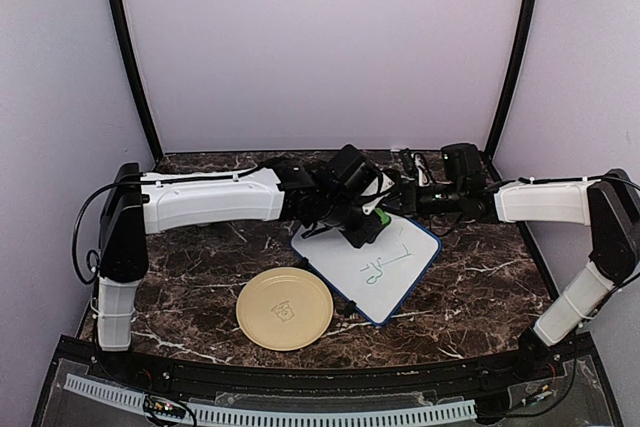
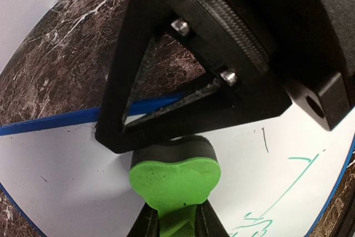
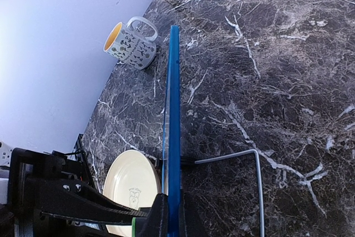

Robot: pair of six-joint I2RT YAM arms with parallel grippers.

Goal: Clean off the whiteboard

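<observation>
The whiteboard [image 1: 372, 272] lies tilted at mid-table, white with a dark-blue frame and green marker doodles [image 1: 385, 264]. My left gripper [image 1: 367, 227] is shut on a green heart-shaped eraser [image 2: 174, 178] with a black felt layer. It presses the eraser on the board's white face [image 2: 66, 165] near the far edge. Green strokes [image 2: 277, 203] lie to the eraser's right. My right gripper [image 1: 412, 203] is shut on the board's far blue frame, seen edge-on in the right wrist view [image 3: 174, 109], with its fingertips [image 3: 161, 220] at either side.
A round pale-yellow plate [image 1: 285, 308] sits left of the board, also in the right wrist view [image 3: 130, 184]. A patterned mug [image 3: 130, 41] stands upright near the wall. A bent wire stand [image 3: 252, 162] sticks out behind the board. The right gripper's black truss finger [image 2: 166, 81] hangs just above the eraser.
</observation>
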